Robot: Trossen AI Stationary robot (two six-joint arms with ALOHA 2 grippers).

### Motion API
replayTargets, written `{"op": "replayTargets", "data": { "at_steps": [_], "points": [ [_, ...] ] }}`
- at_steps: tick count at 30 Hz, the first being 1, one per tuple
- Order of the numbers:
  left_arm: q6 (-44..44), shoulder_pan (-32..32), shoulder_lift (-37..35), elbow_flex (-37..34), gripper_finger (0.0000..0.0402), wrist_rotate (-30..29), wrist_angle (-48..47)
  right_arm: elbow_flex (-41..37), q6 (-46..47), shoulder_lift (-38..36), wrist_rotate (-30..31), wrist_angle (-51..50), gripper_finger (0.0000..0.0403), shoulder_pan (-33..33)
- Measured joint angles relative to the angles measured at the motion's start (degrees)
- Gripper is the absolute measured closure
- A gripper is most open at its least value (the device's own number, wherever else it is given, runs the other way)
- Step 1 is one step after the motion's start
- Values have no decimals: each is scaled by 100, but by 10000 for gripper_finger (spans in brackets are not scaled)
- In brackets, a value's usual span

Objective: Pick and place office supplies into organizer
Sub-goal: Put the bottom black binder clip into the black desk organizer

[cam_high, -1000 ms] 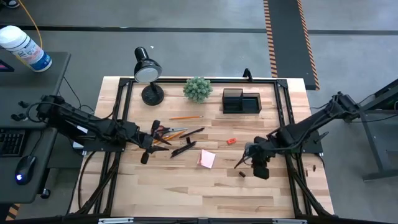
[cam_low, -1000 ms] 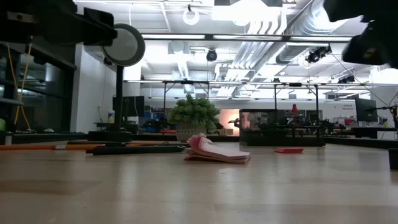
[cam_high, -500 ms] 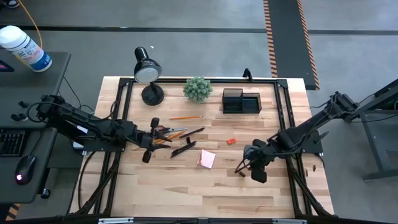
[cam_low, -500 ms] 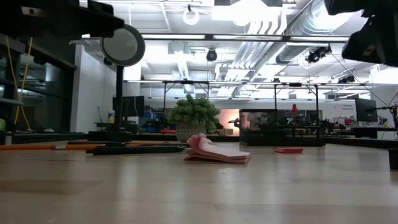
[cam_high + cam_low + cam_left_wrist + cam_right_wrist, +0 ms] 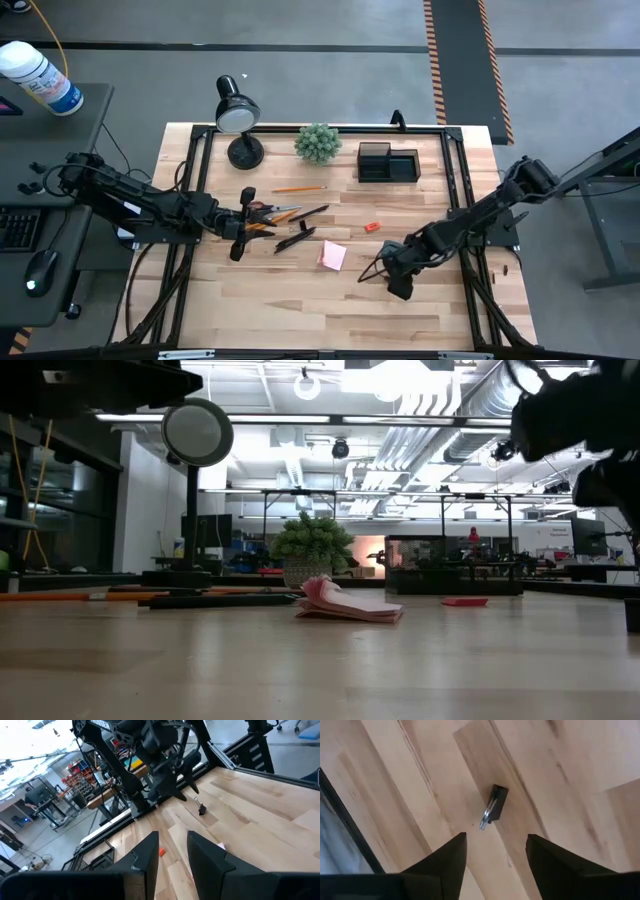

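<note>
A tiny black clip (image 5: 495, 802) with a silver handle lies flat on the wooden table. My right gripper (image 5: 495, 855) hangs open just above it, pointing steeply down; in the high view this gripper (image 5: 392, 278) covers the clip. My left gripper (image 5: 172, 855) stands open and level with nothing between its fingers, beside the pile of red-handled scissors (image 5: 262, 210) and black pens (image 5: 295, 238). An orange pencil (image 5: 298, 188), a pink sticky-note pad (image 5: 332, 255) and a red eraser (image 5: 372, 227) lie on the table. The black organizer (image 5: 387, 162) stands at the far edge.
A black desk lamp (image 5: 238, 115) and a green plant ball (image 5: 318, 142) stand at the far edge, left of the organizer. A black frame (image 5: 455, 200) runs around the table top. Bare wood lies along the near edge (image 5: 320, 320).
My right gripper has come down and gone toward the table's left and near edges, ending over the small black clip. The left gripper has risen a little and tilted up, and nothing on the table has moved.
</note>
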Motion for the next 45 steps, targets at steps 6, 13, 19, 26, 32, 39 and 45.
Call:
{"op": "replayTargets", "data": {
  "at_steps": [6,13,19,26,32,39,45],
  "points": [
    [37,0,0,0,311,-82,-2,0,-23,100,-77,170,206,-103],
    [-9,0,0,0,311,-174,-14,0,-5,100,-18,163,218,-135],
    [-82,-1,0,0,311,-173,-22,0,3,100,101,210,219,-135],
    [-187,0,0,0,311,-173,-87,0,-34,101,227,210,220,-130],
    [-271,0,0,0,311,-173,-141,0,-3,100,240,210,220,-133],
    [-271,0,0,0,311,-173,-168,0,6,102,258,215,220,-130],
    [-273,0,0,0,311,-173,-168,0,-10,159,254,544,220,-132]
  ]
}}
